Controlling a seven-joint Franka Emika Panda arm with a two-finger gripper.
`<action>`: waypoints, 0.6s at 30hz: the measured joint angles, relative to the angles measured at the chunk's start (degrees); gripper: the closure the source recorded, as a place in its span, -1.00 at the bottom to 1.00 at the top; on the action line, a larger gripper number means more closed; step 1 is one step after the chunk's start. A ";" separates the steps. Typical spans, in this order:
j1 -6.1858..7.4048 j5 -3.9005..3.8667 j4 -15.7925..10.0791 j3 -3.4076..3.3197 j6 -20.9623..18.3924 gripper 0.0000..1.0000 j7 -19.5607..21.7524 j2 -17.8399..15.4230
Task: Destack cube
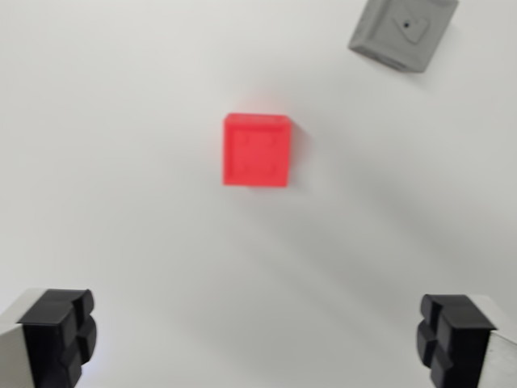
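Note:
A bright red cube sits on the white surface near the middle of the wrist view, seen from above. A grey cube lies apart from it at the top right, partly cut off by the frame's edge. My gripper is open, high above the surface. One black fingertip shows at the bottom left and the other at the bottom right, with nothing between them. The red cube lies beyond the fingertips, roughly centred between them.
The white table surface fills the view, with soft shadows falling to the right of the red cube.

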 joint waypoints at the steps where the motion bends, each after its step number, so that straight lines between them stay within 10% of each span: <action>1: 0.00 0.00 0.22 0.00 -0.47 -1.00 0.00 -0.23; 18: 0.00 0.00 2.77 -0.05 -5.09 -1.00 -0.02 -2.21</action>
